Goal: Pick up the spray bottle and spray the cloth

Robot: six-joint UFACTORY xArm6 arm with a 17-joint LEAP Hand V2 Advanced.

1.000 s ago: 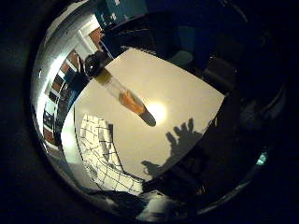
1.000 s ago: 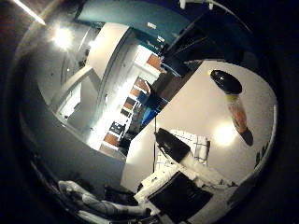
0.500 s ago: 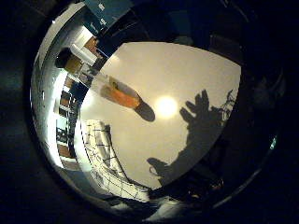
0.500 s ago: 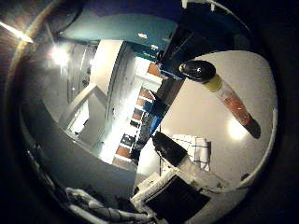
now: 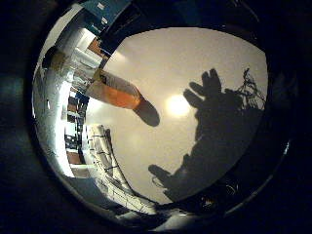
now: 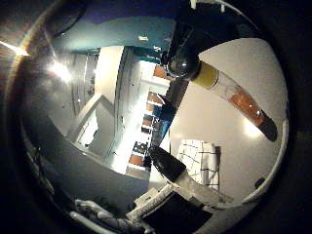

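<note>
The spray bottle (image 5: 115, 92) stands upright on the white table (image 5: 195, 58); it has orange liquid in a clear body, a yellow collar and a dark top (image 6: 185, 66). The cloth (image 5: 105, 164), white with a dark grid pattern, lies flat on the table a short way from the bottle. In the thumb side view one finger of my hand (image 6: 187, 181) reaches out straight over the cloth (image 6: 203, 156). The hand is above the table, away from the bottle, and holds nothing. Its shadow (image 5: 219, 112) on the table shows spread fingers.
A bright lamp reflection (image 5: 176, 104) lies on the table between the bottle and the hand's shadow. Beyond the table edge are shelves and cabinets (image 6: 151, 102) and a lit corridor with ceiling lights (image 6: 60, 70).
The camera has moved nearer to the bottle, which fills more of each view. The hand's shadow on the table has grown. Bottle and cloth have not moved.
</note>
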